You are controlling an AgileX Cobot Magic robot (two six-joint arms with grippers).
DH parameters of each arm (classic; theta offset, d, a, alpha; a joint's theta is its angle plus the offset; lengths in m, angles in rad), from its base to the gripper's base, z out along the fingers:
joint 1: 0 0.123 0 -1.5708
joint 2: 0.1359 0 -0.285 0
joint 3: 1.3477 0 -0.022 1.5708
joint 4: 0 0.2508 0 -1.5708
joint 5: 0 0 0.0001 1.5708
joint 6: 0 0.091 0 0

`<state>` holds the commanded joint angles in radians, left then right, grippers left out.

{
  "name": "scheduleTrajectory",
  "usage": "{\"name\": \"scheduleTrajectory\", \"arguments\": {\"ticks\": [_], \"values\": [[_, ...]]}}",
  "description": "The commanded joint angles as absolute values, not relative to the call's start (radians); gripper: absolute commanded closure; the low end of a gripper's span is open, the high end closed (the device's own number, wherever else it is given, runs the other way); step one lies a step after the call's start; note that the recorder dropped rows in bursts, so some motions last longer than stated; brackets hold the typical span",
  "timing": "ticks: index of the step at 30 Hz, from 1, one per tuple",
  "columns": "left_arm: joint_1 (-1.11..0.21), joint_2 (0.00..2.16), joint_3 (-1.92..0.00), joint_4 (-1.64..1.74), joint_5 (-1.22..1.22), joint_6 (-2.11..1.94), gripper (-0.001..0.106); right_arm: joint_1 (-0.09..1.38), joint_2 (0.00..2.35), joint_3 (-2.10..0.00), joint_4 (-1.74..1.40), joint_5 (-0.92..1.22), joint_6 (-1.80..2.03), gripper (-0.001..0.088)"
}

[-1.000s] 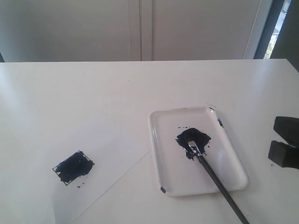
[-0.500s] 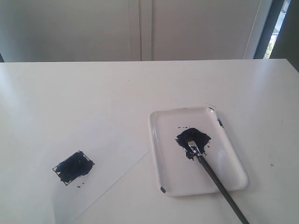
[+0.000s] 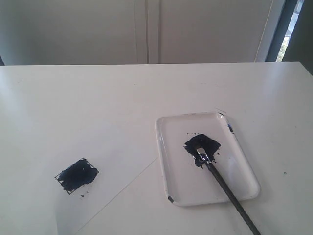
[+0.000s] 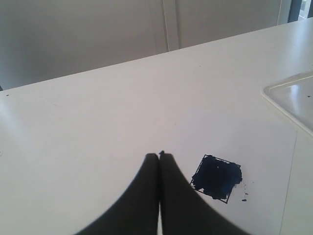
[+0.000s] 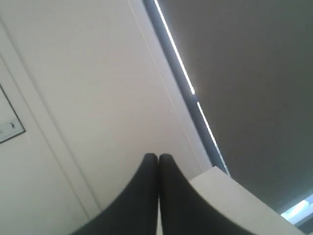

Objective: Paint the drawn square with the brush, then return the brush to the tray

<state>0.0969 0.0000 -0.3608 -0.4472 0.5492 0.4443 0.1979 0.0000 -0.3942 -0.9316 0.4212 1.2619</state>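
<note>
Brush is lying down with no one holding it. Its hairy end sits in the dark blue paint blob in the middle of the tray. Its long black stick goes over the tray's rim and out onto the table, then runs off the bottom of the exterior view.

The tray is white and shiny. It holds only the paint and the brush's front part. There is a small dark mark on one corner of its rim and a small blue mark on another corner.

The square is well apart from the tray, on a flat white paper. It is filled with dark blue paint, and a few tiny blue specks lie just beside it.

The left gripper is closed tight with nothing in it. It is above the table, near the square, and a corner of the tray shows farther off.

The right gripper is closed too, and empty. Its camera looks up at a wall, not at the table.
</note>
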Motion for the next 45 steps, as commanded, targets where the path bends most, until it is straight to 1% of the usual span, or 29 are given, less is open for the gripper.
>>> {"name": "scheduleTrajectory", "arguments": {"ticks": [9, 11, 13, 14, 16, 17, 19, 21, 23, 25, 26, 28, 30, 33, 36, 38, 41, 45], "values": [[0.097, 0.0, -0.361, -0.447, 0.575, 0.444, 0.105, 0.198, 0.0, -0.389, -0.935, 0.421, 1.262, 0.0868], [0.097, 0.0, -0.358, -0.447, 0.606, 0.448, 0.105, 0.198, 0.0, -0.376, -0.938, 0.4, 1.262, 0.0868], [0.097, 0.0, -0.352, -0.415, 0.572, 0.448, 0.105, 0.198, 0.0, -0.351, -0.996, 0.335, 1.262, 0.0868], [0.097, 0.0, -0.34, -0.369, 0.495, 0.448, 0.105, 0.198, 0.0, -0.327, -1.109, 0.277, 1.262, 0.0868], [0.097, 0.0, -0.299, -0.259, 0.259, 0.448, 0.105, 0.198, 0.0, -0.273, -1.408, 0.143, 1.262, 0.0868], [0.097, 0.0, -0.272, -0.198, 0.109, 0.448, 0.105, 0.198, 0.0, -0.249, -1.506, 0.072, 1.26, 0.0868], [0.097, 0.0, -0.235, -0.149, -0.094, 0.448, 0.105, 0.198, 0.0, -0.209, -1.558, -0.064, 1.26, 0.0868], [0.097, 0.0, -0.216, -0.147, -0.124, 0.448, 0.105, 0.198, 0.0, -0.163, -1.543, -0.186, 1.26, 0.0868], [0.097, 0.0, -0.195, -0.147, -0.077, 0.448, 0.105, 0.198, 0.0, -0.118, -1.541, -0.241, 1.26, 0.0868], [0.097, 0.0, -0.166, -0.137, -0.071, 0.448, 0.105, 0.198, 0.0, -0.074, -1.541, -0.241, 1.26, 0.0868], [0.097, 0.0, -0.135, -0.113, -0.112, 0.448, 0.105, 0.198, 0.0, -0.051, -1.541, -0.22, 1.26, 0.0868], [0.097, 0.0, -0.086, -0.026, -0.21, 0.448, 0.105, 0.198, 0.0, -0.011, -1.516, -0.142, 1.26, 0.0868], [0.097, 0.0, -0.037, 0.064, -0.247, 0.448, 0.105, 0.198, 0.0, 0.0, -1.411, -0.031, 1.26, 0.0868], [0.097, 0.0, -0.002, 0.109, -0.153, 0.448, 0.105, 0.198, 0.0, 0.0, -1.25, 0.122, 1.26, 0.0868], [0.097, 0.0, 0.0, 0.126, -0.096, 0.448, 0.105, 0.198, 0.0, 0.0, -1.146, 0.199, 1.26, 0.0868], [0.097, 0.0, 0.0, 0.131, -0.016, 0.448, 0.105, 0.198, 0.0, 0.0, -1.109, 0.208, 1.26, 0.0868], [0.097, 0.0, 0.0, 0.131, 0.033, 0.448, 0.105, 0.198, 0.0, 0.0, -1.104, 0.208, 1.26, 0.0868], [0.097, 0.0, 0.0, 0.128, 0.112, 0.448, 0.105, 0.198, 0.0, 0.0, -1.02, 0.212, 1.26, 0.0868]]}}
